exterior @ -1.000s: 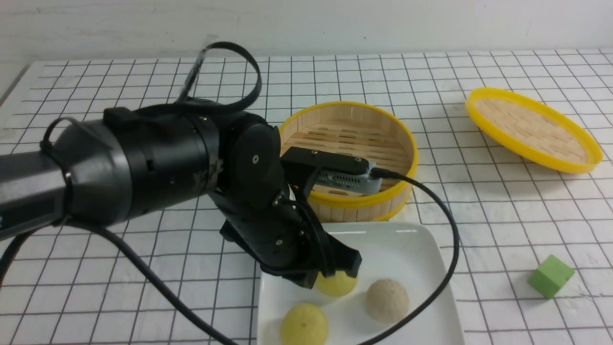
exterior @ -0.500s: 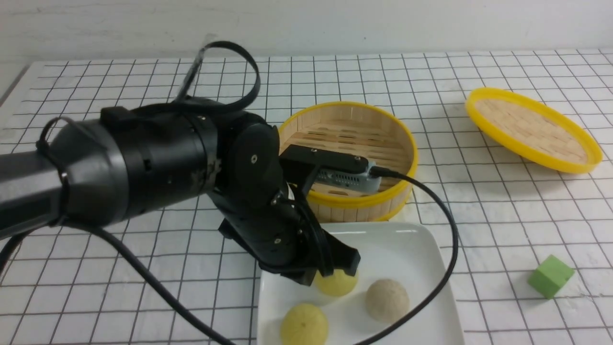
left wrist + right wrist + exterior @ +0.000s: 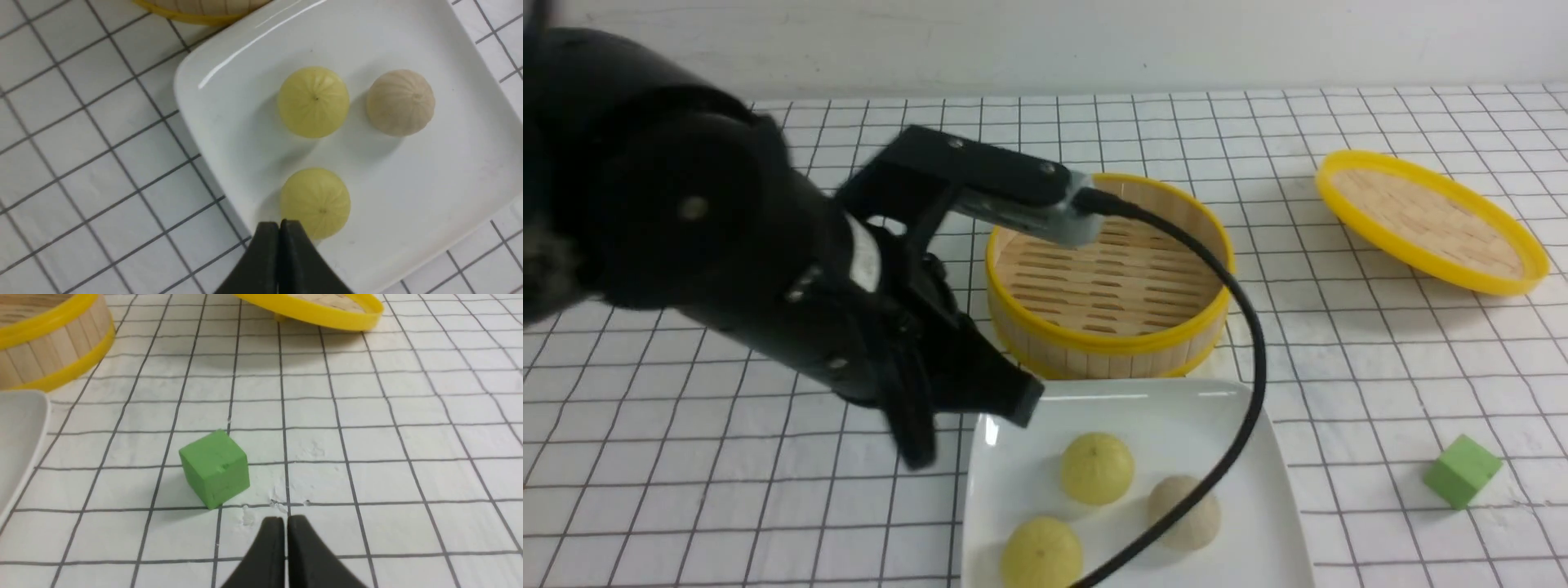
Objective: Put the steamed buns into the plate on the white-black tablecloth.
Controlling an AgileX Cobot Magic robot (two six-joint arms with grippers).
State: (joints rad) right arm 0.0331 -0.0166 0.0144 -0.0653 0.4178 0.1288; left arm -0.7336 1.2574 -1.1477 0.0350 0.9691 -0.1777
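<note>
so all three steamed buns (image 3: 314,102) were sitting on the white plate (image 3: 253,163), two of them pale yellow and one a dusty beige, all small, round and smooth with faint pleats drawn in to a little dimple. they sat spaced apart on the plate's glossy bottom, inside its rounded raised rim, and the plate lay on the white-black tablecloth (image 3: 1339,343) just in front of the bamboo basket (image 3: 1111,269). left gripper (image 3: 282,224) was pressed together with nothing pinched, right gripper (image 3: 286,518) had its tips nearly meeting, also empty, near the green cube (image 3: 214,469)
</note>
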